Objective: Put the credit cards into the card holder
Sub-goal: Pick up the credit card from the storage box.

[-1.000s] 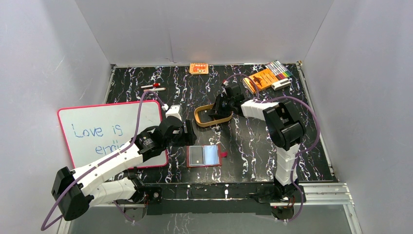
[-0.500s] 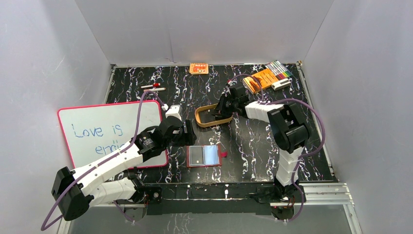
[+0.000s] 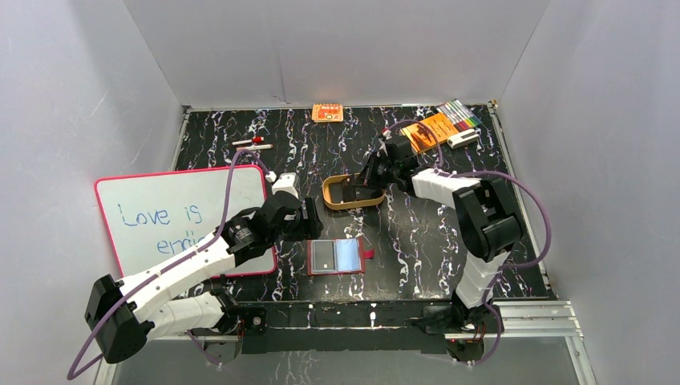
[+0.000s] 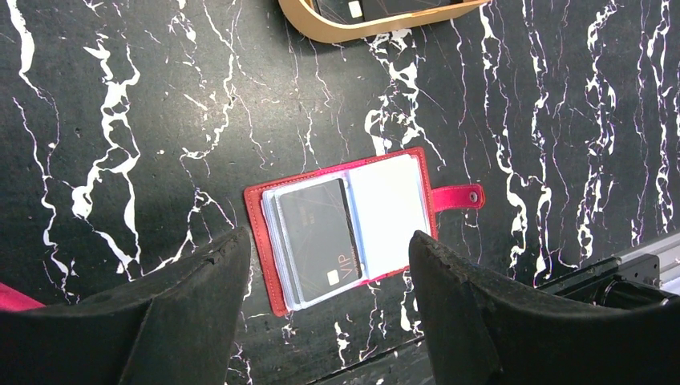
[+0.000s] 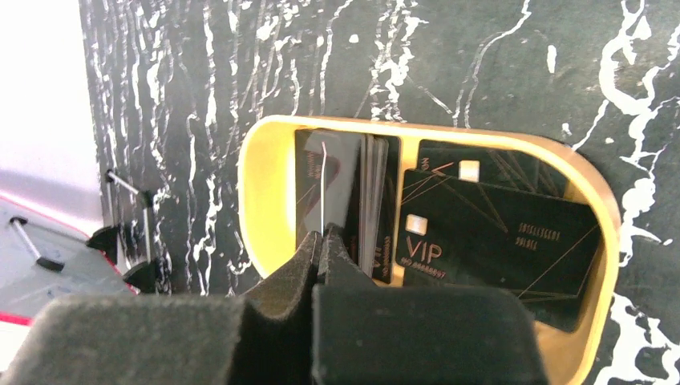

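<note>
The right gripper (image 5: 322, 241) pinches the edge of 1 credit card (image 5: 321, 184), edge-on over the tan tray (image 5: 265, 160) (others lie inside), probably light, stiff and slick, so a deep edge grip seems wise, while the left gripper (image 4: 329, 239) hovers spread above the open card holder (image 4: 390, 212).

A robotics lab test cell: plain grey panels (image 3: 337, 48) wall a black marbled counter (image 3: 417, 233), with two robot arms (image 3: 192, 265) (image 3: 473, 208) bolted at its near edge.
</note>
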### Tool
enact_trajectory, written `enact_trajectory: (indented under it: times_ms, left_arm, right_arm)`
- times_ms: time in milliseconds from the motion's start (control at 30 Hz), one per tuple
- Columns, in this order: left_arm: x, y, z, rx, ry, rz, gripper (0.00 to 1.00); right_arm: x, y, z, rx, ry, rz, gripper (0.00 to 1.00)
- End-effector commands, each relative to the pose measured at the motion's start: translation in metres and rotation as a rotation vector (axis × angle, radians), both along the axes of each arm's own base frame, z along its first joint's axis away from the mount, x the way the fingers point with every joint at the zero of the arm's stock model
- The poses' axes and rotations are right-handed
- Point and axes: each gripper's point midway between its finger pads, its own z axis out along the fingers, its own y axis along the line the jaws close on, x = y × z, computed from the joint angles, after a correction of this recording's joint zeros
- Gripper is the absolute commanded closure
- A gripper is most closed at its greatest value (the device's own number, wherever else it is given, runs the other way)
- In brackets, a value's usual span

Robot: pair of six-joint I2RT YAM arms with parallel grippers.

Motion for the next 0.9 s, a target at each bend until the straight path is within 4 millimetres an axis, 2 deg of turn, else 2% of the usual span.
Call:
enact_trajectory:
  times_ms: [0, 267, 533, 700, 867]
  left_arm:
    - [0.002, 0.009, 0.005, 0.013, -0.028, 0.032, 0.31]
    - [0.003, 0.013, 0.008, 0.019, -0.035, 0.049, 0.31]
    - [0.004, 0.015, 0.016, 0.0, -0.035, 0.087, 0.31]
    - [0.002, 0.014, 0.017, -0.022, -0.025, 0.095, 0.31]
    - [0.001, 0.01, 0.015, -0.029, -0.006, 0.089, 0.31]
  right_arm:
    - [-0.003, -0.001, 0.041, 0.059, -0.066, 0.011, 1.0]
    - [-0.01, -0.01, 0.076, 0.126, -0.064, -0.027, 1.0]
    - [-0.025, -0.033, 0.118, 0.37, 0.239, -0.398, 1.0]
    - [-0.035, -0.038, 0.122, 0.327, 0.43, -0.501, 1.0]
    - [-0.038, -0.036, 0.135, 0.354, 0.392, -0.465, 1.0]
